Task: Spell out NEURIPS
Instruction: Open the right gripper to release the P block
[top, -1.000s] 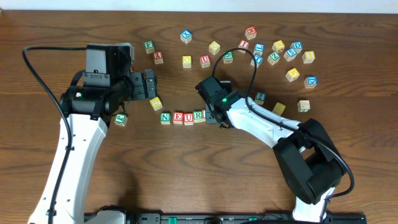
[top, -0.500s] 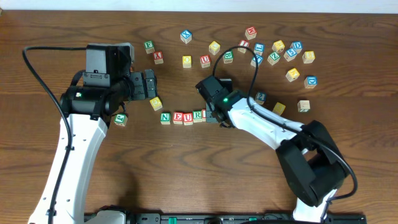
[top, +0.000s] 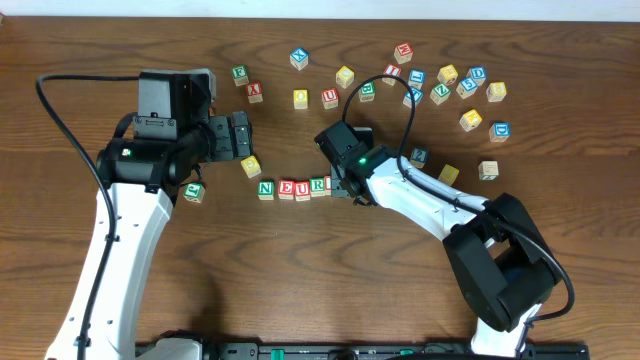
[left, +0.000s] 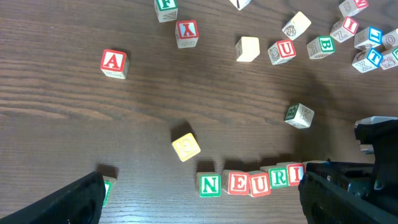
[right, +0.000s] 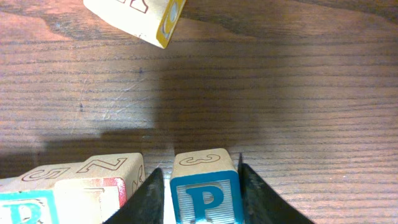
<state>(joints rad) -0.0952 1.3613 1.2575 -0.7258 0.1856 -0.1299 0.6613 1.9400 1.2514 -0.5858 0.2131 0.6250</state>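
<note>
Cubes N (top: 266, 189), E (top: 286, 189), U (top: 302, 189), R (top: 318, 186) and I (top: 328, 183) lie in a slightly rising row at mid-table. The left wrist view shows the same row, starting at N (left: 209, 185). My right gripper (top: 341, 190) sits low at the row's right end. Its black fingers (right: 256, 199) stand against both sides of a blue-faced P cube (right: 205, 190), right beside the red-faced cube (right: 93, 193). My left gripper (top: 241, 135) hangs open above the table left of the row, holding nothing.
A yellow cube (top: 251, 166) and a green cube (top: 194, 191) lie left of the row. Several loose cubes are scattered along the back, from A (left: 114, 63) to a cluster at back right (top: 447, 85). A tilted yellow cube (right: 137, 18) lies just beyond the P.
The right arm's elbow shifted slightly, its gripper staying at the row's end. The left arm and the cubes have not moved.
</note>
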